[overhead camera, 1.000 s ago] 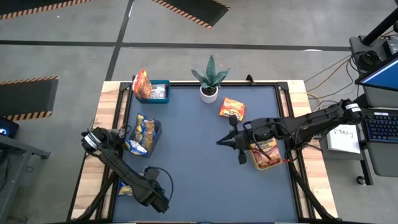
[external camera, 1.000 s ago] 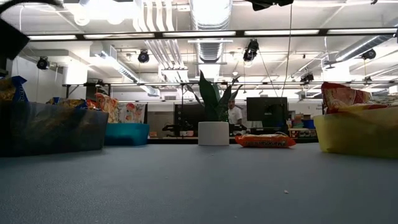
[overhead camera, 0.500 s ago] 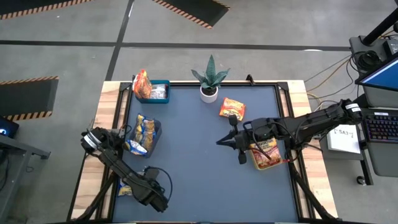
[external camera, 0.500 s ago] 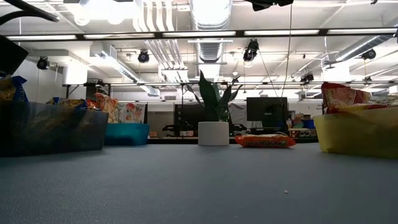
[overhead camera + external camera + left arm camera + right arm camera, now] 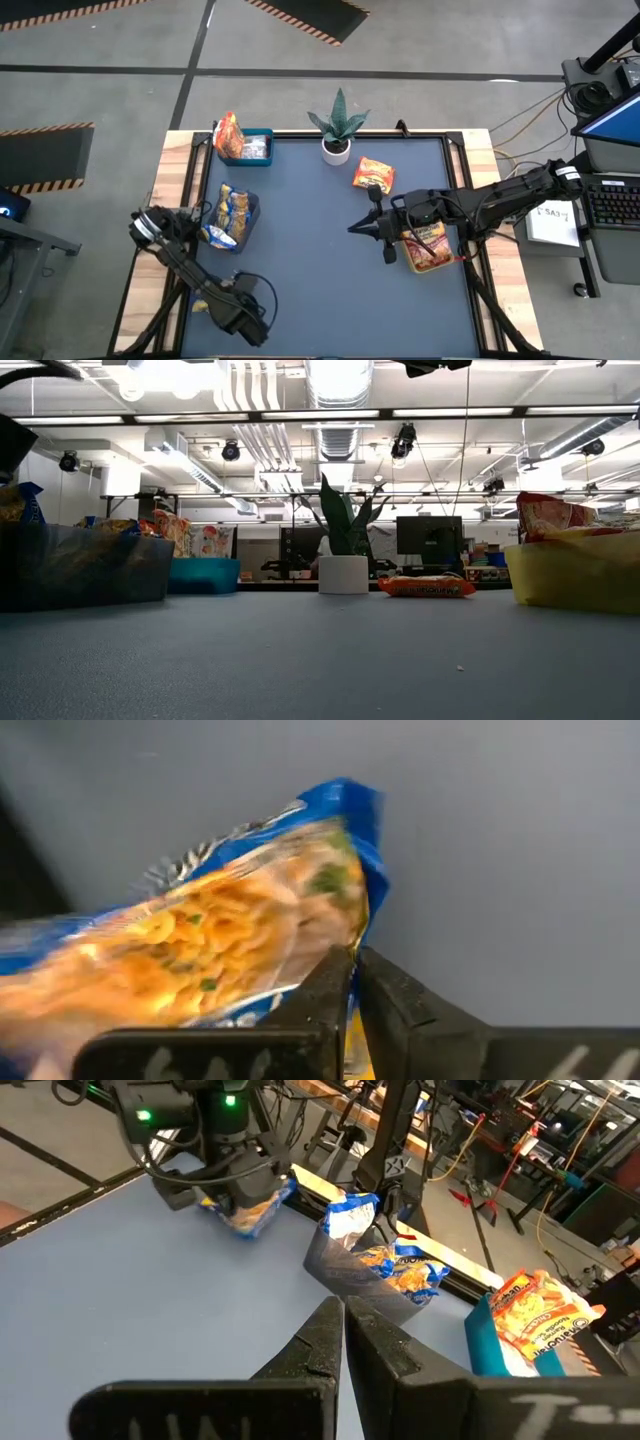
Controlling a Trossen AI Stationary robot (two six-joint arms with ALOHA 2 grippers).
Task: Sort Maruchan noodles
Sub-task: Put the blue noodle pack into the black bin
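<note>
At the table's near left corner lies a yellow-and-blue noodle packet [image 5: 199, 303], and my left gripper [image 5: 208, 301] is shut on it; the left wrist view fills with the packet [image 5: 230, 930]. My right gripper [image 5: 352, 228] hangs shut over the table's middle, holding nothing. An orange packet [image 5: 374, 174] lies flat on the mat near the plant. A dark blue bin [image 5: 232, 218] holds yellow-and-blue packets, a teal bin [image 5: 250, 147] holds orange ones, and a yellow-green bin [image 5: 430, 250] under my right arm holds a red one. My left gripper pinches the packet between its two fingers [image 5: 335, 990] at its edge [image 5: 345, 952], close to the blue end seam. The fingers slant down toward the table's left edge. In the right wrist view the packet [image 5: 245, 1218] sits under the gripper, its underside at the mat; whether it is lifted I cannot tell.
A small potted plant [image 5: 337, 132] stands at the far edge's middle. The mat between the bins is bare from the middle to the near edge [image 5: 330, 300]. The wooden table border [image 5: 160, 240] runs along the left side next to the dark blue bin.
My left arm's wrist has come down a little over the packet at the near left corner. The packet has stayed where it was. My right arm has kept still.
</note>
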